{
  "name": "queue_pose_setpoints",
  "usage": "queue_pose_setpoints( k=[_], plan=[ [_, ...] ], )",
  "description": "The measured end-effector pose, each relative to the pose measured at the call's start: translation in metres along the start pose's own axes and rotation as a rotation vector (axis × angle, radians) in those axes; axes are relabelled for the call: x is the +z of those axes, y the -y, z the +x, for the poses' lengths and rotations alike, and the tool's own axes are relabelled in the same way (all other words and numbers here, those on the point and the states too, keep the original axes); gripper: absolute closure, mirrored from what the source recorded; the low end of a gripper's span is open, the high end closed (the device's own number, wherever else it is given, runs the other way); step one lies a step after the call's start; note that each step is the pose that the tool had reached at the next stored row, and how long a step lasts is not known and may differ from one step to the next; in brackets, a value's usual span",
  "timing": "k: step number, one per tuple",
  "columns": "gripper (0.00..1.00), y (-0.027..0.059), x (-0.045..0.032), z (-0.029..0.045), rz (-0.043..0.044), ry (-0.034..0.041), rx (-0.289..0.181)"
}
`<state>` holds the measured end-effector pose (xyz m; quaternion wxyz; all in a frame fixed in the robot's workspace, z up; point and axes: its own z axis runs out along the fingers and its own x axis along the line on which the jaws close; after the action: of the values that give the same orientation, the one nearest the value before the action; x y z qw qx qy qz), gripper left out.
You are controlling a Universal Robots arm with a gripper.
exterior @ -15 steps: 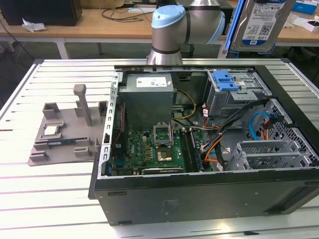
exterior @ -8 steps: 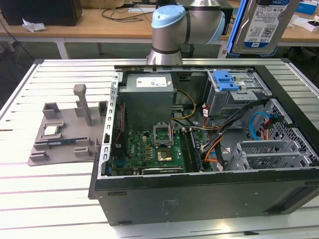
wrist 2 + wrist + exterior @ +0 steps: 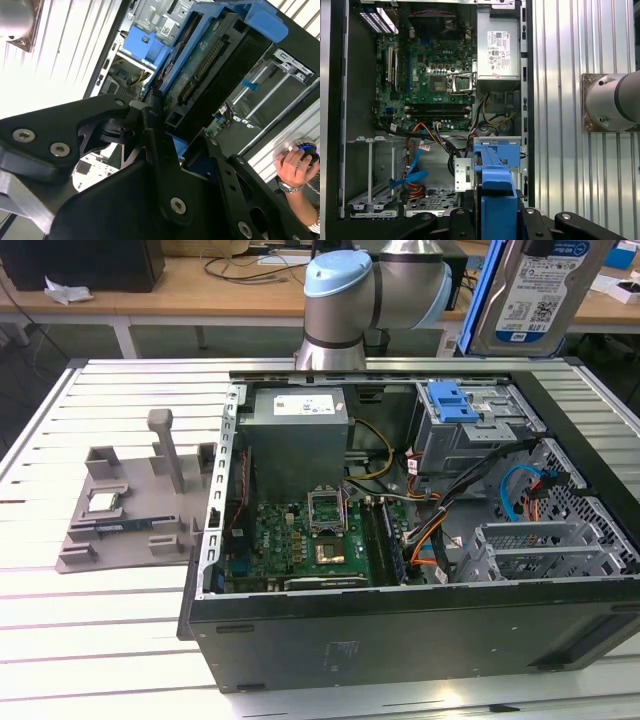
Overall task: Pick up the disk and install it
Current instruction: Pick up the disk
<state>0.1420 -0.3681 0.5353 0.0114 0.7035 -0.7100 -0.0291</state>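
Hanging at the exterior view's upper right, the disk (image 3: 540,295) is above the open computer case (image 3: 400,630) on the surface (image 3: 100,640). In the second wrist view the claw (image 3: 177,127) clamps its blue frame. In the first wrist view it hovers over the drive cage (image 3: 462,175)

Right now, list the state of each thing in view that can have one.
Silver metal hard drive in blue plastic carrier: held above the case, not installed.
Black claw: shut on the drive's carrier.
Black computer case: lying flat, side open.
Blue plastic bracket on the drive cage: empty.
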Motion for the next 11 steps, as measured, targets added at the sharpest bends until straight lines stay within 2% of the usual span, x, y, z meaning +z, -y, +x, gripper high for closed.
queue_pose_setpoints(
  k=[4,8,10,11],
  plan=[
    [0.63,0.0000,-0.0001,0.0055,0.0000,0.0001,0.000],
    [0.63,0.0001,-0.0003,0.0143,0.0001,0.0001,0.000],
    [0.63,0.0003,-0.0007,0.0284,0.0000,0.0000,0.000],
    [0.63,0.0003,-0.0008,0.0331,0.0000,0.0001,0.000]
  ],
)
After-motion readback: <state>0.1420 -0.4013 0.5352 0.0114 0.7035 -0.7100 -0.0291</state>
